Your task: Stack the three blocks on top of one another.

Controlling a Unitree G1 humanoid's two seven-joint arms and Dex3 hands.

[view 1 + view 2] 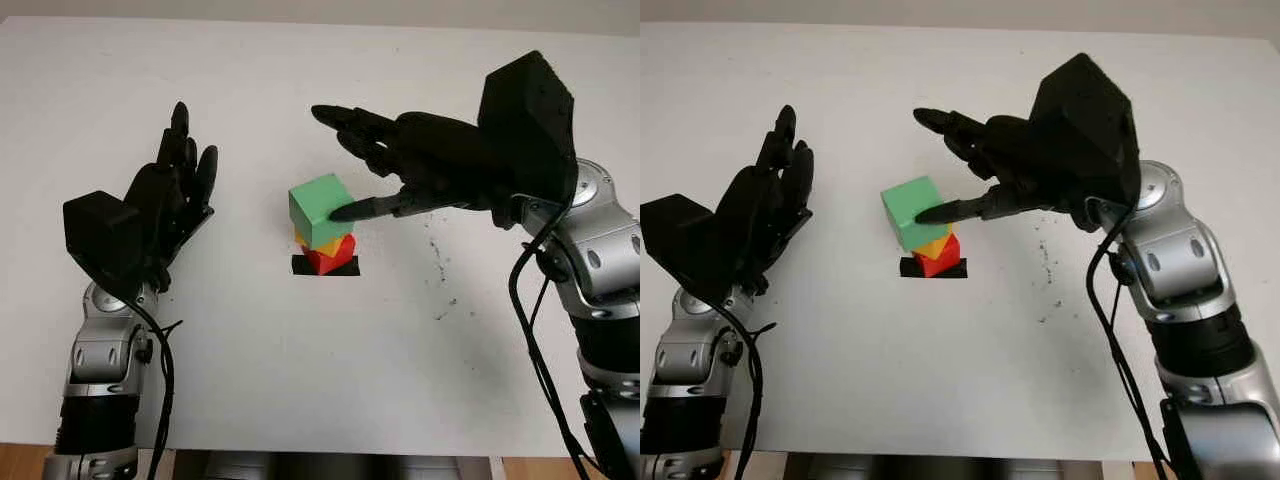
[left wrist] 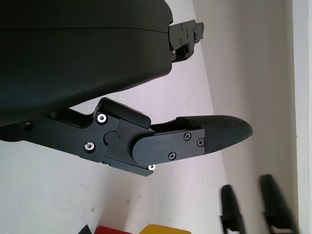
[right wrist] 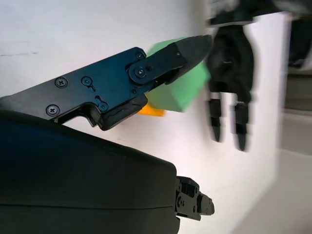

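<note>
Three blocks stand stacked mid-table on a black mark [image 1: 299, 266]: a red block [image 1: 325, 260] at the bottom, a yellow block [image 1: 330, 243] in the middle, a green block [image 1: 318, 205] on top, turned a little askew. My right hand [image 1: 350, 160] is open just right of the stack. Its thumb [image 1: 365, 208] points at the green block's right face, at or very near it, and its other fingers [image 1: 345, 125] reach out above and behind the block, apart from it. In the right wrist view the thumb crosses the green block [image 3: 187, 87]. My left hand [image 1: 185, 165] is open, left of the stack.
The white table [image 1: 300, 380] reaches to a front edge at the bottom of the eye views. Small dark specks [image 1: 440, 262] mark the surface right of the stack, under my right forearm.
</note>
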